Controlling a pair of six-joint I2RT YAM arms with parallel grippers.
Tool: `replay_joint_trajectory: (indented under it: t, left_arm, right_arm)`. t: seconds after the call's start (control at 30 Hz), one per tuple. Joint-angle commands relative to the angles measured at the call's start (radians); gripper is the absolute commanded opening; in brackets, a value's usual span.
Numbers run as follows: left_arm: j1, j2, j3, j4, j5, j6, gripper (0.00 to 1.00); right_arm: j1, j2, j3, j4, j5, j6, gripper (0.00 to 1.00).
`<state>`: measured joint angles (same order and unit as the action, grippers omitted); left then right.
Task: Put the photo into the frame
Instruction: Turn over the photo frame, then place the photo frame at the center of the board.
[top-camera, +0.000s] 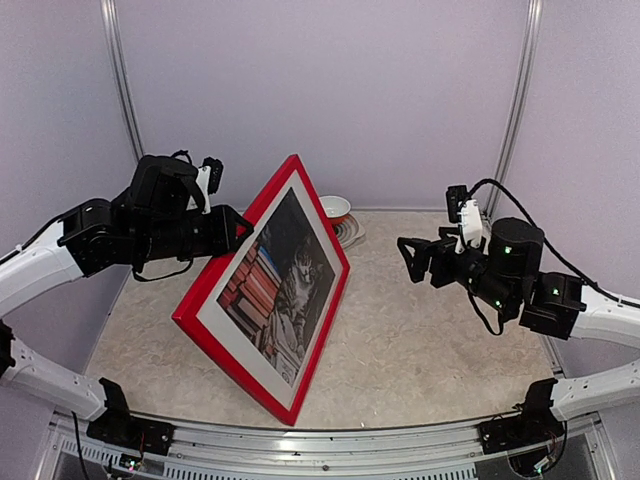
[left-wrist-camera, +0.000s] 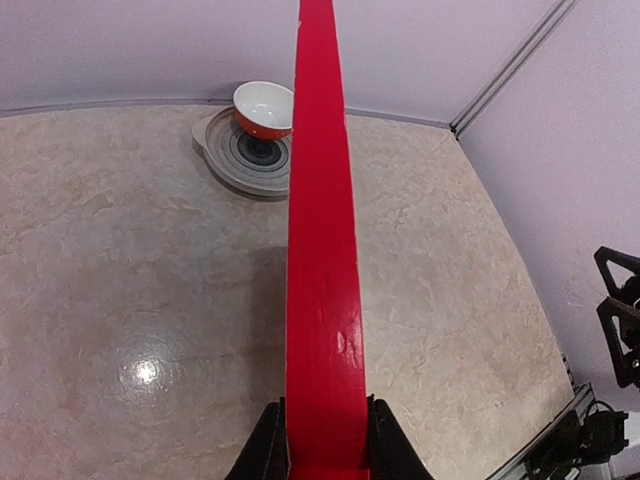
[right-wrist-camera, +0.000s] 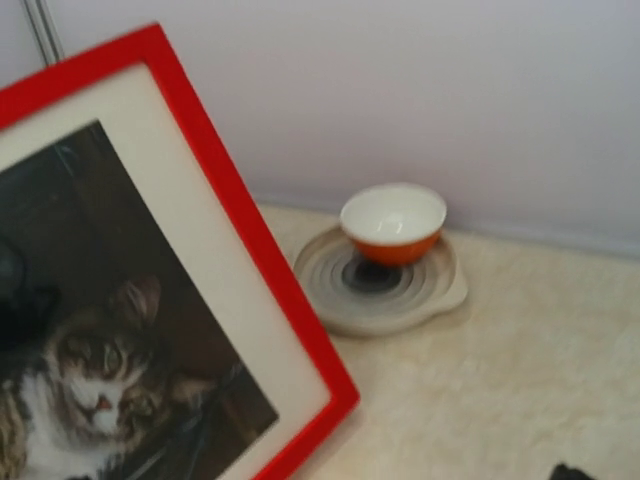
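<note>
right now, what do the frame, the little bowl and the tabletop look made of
The frame: glossy red, painted or lacquered finish, with sheen spots on its edge; core not visible. The bowl: likely glazed ceramic, shiny white inside, orange outside. The tabletop: beige marbled, polished stone or laminate; it mirrors a lamp glare.

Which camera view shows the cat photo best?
The top external view: the whole photo sits visible inside the frame, cat and books together. The right wrist view is closer but cuts it off, showing mainly the cat's face. The left wrist view shows only the frame's red edge, no photo.
</note>
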<state>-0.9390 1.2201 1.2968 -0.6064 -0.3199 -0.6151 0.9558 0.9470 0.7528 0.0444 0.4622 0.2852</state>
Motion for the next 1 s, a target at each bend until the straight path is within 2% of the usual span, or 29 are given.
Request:
replay_joint_trajectory:
  t: [0.0,0.3,0.6,0.8,0.97]
  left_arm:
    - [0.024,-0.066,-0.083,0.19,-0.092,-0.083,0.0]
    - [0.04,-0.1,-0.194,0.238,-0.103,-0.169,0.0]
    - [0.058,-0.143,-0.304,0.284,-0.096,-0.272,0.0]
    - [0.059,-0.144,-0.382,0.32,-0.092,-0.29,0.0]
    - [0.059,-0.121,-0.43,0.346,-0.085,-0.284,0.0]
  right_arm:
    - [-0.033,0.016,0.014,-0.052,-0.075,0.114,0.99]
    - [-0.123,0.059,-0.005,-0.092,-0.194,0.233,0.99]
    - [-0.164,0.176,0.002,-0.098,-0.314,0.23,0.99]
    - [-0.244,0.237,-0.049,-0.005,-0.458,0.317,0.99]
    - [-0.309,0.313,-0.057,0.032,-0.668,0.379,0.99]
